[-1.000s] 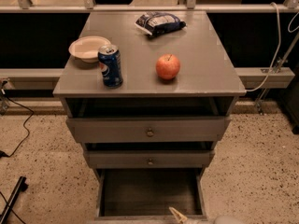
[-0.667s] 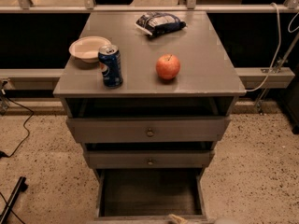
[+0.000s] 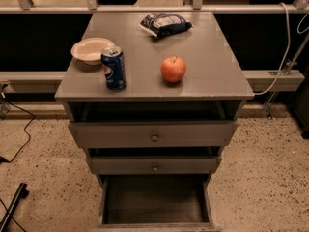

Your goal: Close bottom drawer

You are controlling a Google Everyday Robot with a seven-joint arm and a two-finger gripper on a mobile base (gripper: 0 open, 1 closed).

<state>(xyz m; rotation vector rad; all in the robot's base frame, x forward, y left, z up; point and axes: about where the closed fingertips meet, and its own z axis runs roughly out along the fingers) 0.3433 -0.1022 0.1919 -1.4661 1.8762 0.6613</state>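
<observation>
- The gripper is nowhere to be seen from here; no arm or finger comes into view, so I cannot say if the claw is open, closed or holding anything
- The grey cabinet [image 3: 207,76] stands on speckled floor against a dark wall with a rail; its flat top serves as a shelf for four loose things, all set back from the front edge
- The bottom drawer [image 3: 154,199] is pulled far out towards me, its dark wood-grain inside bare and its front panel cut by the lower edge of the view, knob hidden; to my mind it needs a straight push on that front to go home, and none has started
- The top drawer front [image 3: 111,135] and the middle drawer front [image 3: 120,166] sit stepped above it, each a little proud with a dark gap over it, each with a small brass knob in the middle
- The snack bag [image 3: 164,24] lies flat at the back; its print is not legible
- The white bowl [image 3: 89,50] rests at the left, just behind the can
- The blue can [image 3: 114,67] stands upright, wearing the red, white and blue Pepsi roundel; no lettering can be made out
- The red apple [image 3: 173,69] sits stem up near the front, apart from the can
</observation>
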